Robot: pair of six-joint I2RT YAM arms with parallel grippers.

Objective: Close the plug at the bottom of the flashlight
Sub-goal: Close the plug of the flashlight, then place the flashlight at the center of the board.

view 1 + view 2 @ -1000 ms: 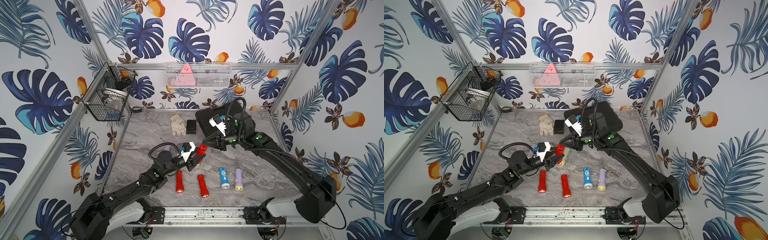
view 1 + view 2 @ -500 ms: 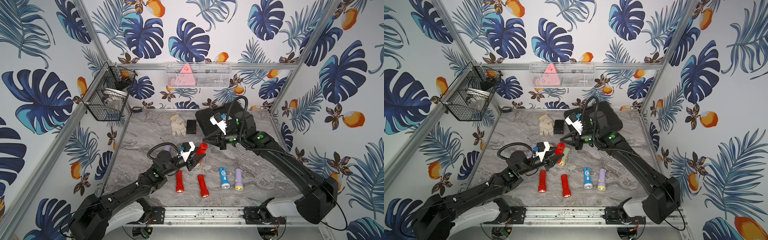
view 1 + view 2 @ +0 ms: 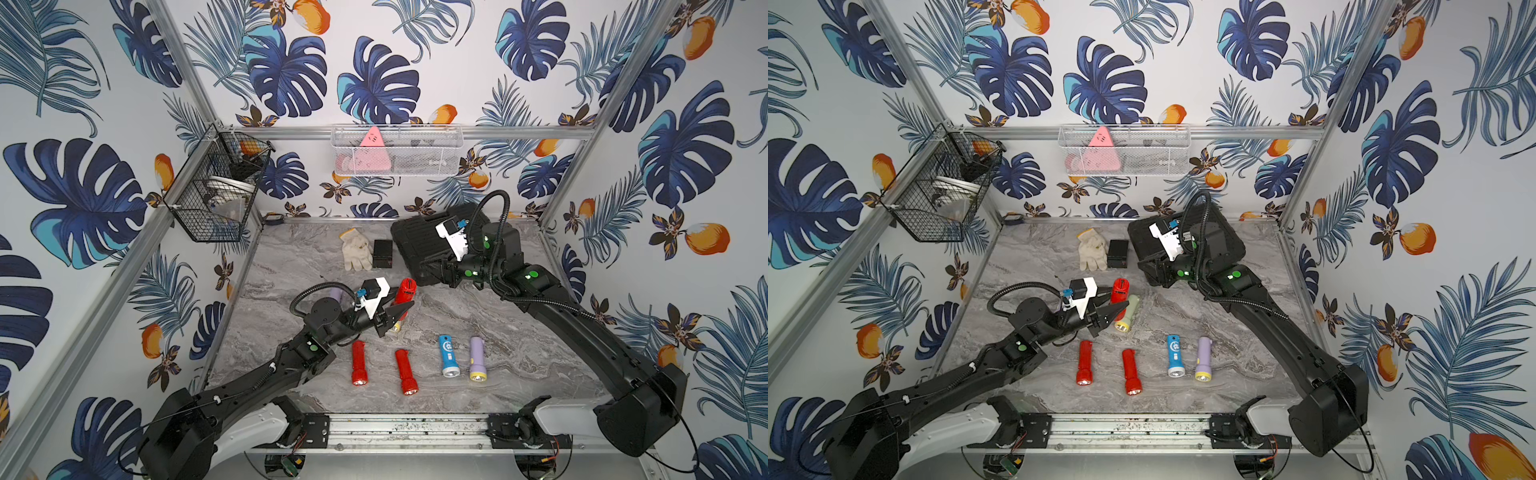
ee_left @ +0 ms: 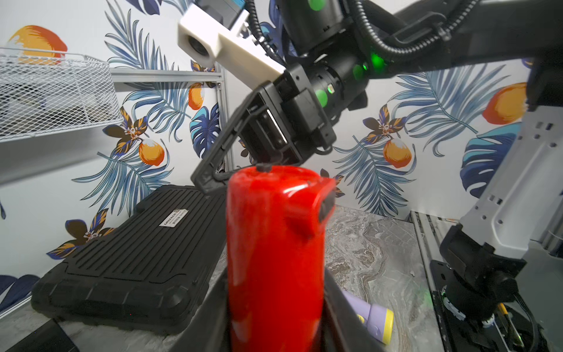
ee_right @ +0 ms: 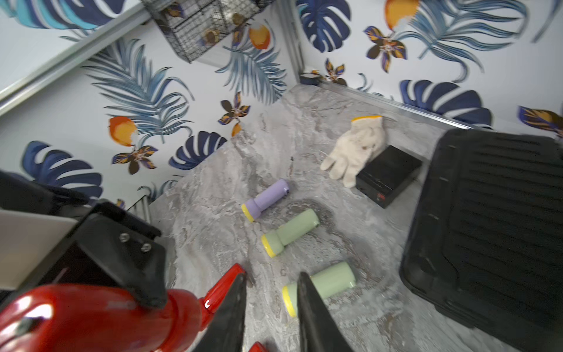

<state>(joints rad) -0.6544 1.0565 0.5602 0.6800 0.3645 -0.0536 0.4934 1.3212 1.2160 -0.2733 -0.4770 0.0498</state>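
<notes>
Left tool (image 3: 398, 316) clenched around red flashlight (image 3: 405, 291), held above the middle of the marble worktop (image 3: 478, 316), rear end uppermost | right tool (image 5: 272, 275) released, fingers parted on nothing, just beside that rear end, near the black case (image 3: 415, 241) | spare flashlights (image 3: 448, 355) lie on the worktop below.

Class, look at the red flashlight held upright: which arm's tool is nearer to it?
Left. The left tool is shut on the red flashlight, low on its body; the right tool is open beside its top end, toward the black case, contact unclear.
</notes>
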